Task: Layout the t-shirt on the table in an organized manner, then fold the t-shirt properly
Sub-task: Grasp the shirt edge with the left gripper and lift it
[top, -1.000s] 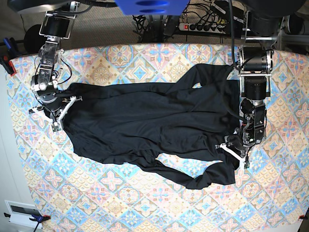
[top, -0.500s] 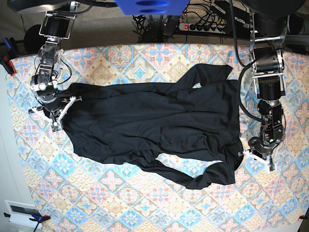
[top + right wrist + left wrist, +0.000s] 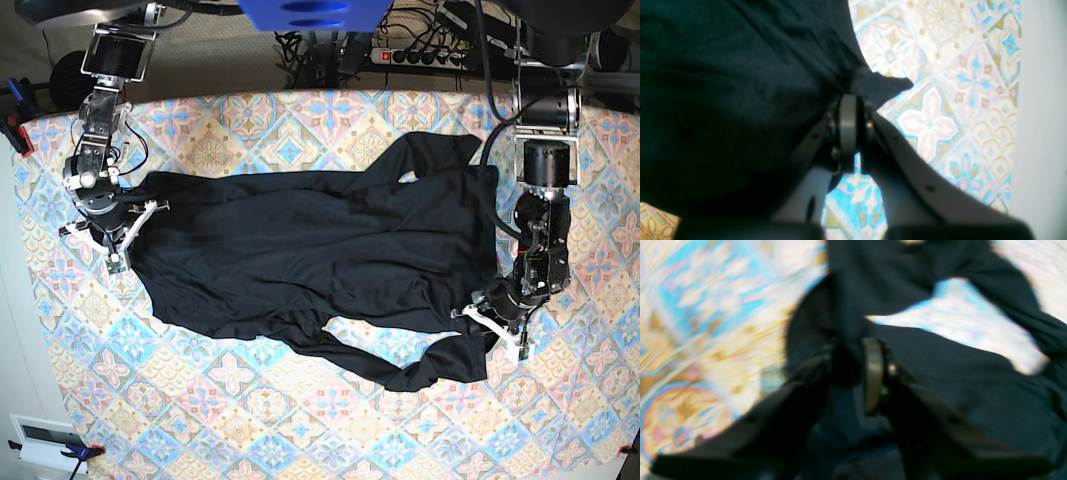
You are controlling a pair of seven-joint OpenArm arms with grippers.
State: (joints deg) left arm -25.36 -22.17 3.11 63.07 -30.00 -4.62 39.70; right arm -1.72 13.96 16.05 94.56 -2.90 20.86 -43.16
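Note:
The black t-shirt (image 3: 300,240) lies spread lengthwise across the table (image 3: 300,420), with rumpled folds along its near edge. At its left end my right gripper (image 3: 118,258) is shut on the fabric. The right wrist view shows that gripper (image 3: 855,100) pinching a corner of the t-shirt (image 3: 723,83) well above the table (image 3: 940,100). My left gripper (image 3: 492,332) is at the shirt's lower right edge. In the blurred left wrist view the left gripper (image 3: 846,366) has its jaws apart, with dark t-shirt (image 3: 957,373) cloth between and under them.
A power strip and cables (image 3: 420,55) lie beyond the far table edge. A red clamp (image 3: 20,135) sits at the left corner, and a white box (image 3: 45,440) stands off the near left. A pale surface (image 3: 1040,133) borders the table beside my right gripper.
The left gripper, off the shirt on bare cloth half a second ago, has moved left onto the shirt's lower right edge and its jaws are a little less open. The right arm has not moved.

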